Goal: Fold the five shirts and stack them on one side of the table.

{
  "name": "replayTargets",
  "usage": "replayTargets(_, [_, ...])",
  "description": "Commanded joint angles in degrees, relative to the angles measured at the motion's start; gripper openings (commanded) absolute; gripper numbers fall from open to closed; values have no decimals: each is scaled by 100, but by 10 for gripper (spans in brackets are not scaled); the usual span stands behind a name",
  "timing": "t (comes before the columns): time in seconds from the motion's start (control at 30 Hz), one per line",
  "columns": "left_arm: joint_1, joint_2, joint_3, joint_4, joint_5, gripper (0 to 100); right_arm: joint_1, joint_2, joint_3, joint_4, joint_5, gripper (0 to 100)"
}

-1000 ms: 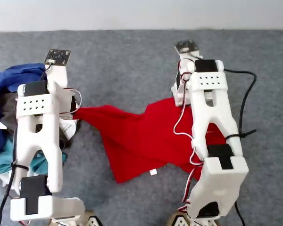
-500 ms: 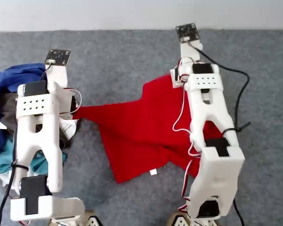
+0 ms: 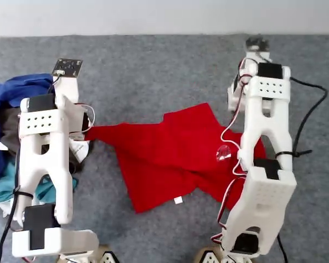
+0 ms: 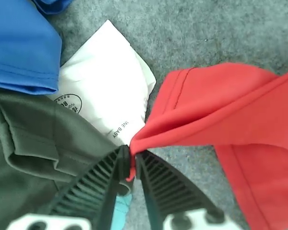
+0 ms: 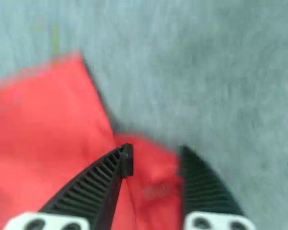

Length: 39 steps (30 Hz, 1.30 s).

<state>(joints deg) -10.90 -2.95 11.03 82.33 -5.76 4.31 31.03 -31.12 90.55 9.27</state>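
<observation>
The red shirt [image 3: 170, 159] lies rumpled and unfolded at the middle of the desk [image 3: 153, 71]. One point of it is drawn out toward 9 o'clock. My left end effector [image 4: 129, 158] is clenched on the very tip of that point, with a fold of red cloth pinched between the ribbed fingers. My right end effector [image 5: 154, 153] is released and holds nothing. Its jaws stand apart above the shirt's hem on the 2 o'clock side, where red cloth meets grey desk.

I judge the cloth light, limp and thin. It will sag and bunch wherever it is unsupported, and the rough desk will drag on it. It is neither fragile nor slippery. The best hold is on a doubled edge, a hem or a seam corner, taken deep in the jaws, with both end effectors well apart so the panel pulls flat.

I count five shirts. One is the red one. The other four are heaped at the 9 o'clock edge: a blue shirt [image 3: 11, 93], a dark grey-green shirt [image 4: 24, 158], a white shirt [image 4: 105, 96] and a teal shirt [image 3: 0, 192]. None looks folded. There are two end effectors, one loaded and one free.
</observation>
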Motion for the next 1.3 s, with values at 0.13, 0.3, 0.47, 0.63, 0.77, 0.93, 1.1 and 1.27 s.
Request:
replayTargets(0.13, [0,-246,-629,237,352,13,338,760,747,198,782,6])
replayTargets(0.3, [0,-220,-347,97,334,13,901,725,1433,602,1011,9])
replayTargets(0.47, [0,-220,-295,141,334,13,866,-57,2171,1209,1433,9])
replayTargets(0.63, [0,-220,-295,141,334,13,822,-760,2207,752,1468,15])
replayTargets(0.77, [9,-220,-295,141,325,13,866,-1024,1213,514,1143,49])
replayTargets(0.93, [9,-220,-277,114,325,13,224,-576,-264,813,299,255])
replayTargets(1.1, [9,-246,-277,141,325,13,-936,444,-1213,866,492,206])
replayTargets(1.27, [123,-264,-268,149,316,13,-1165,1657,-2382,901,492,196])
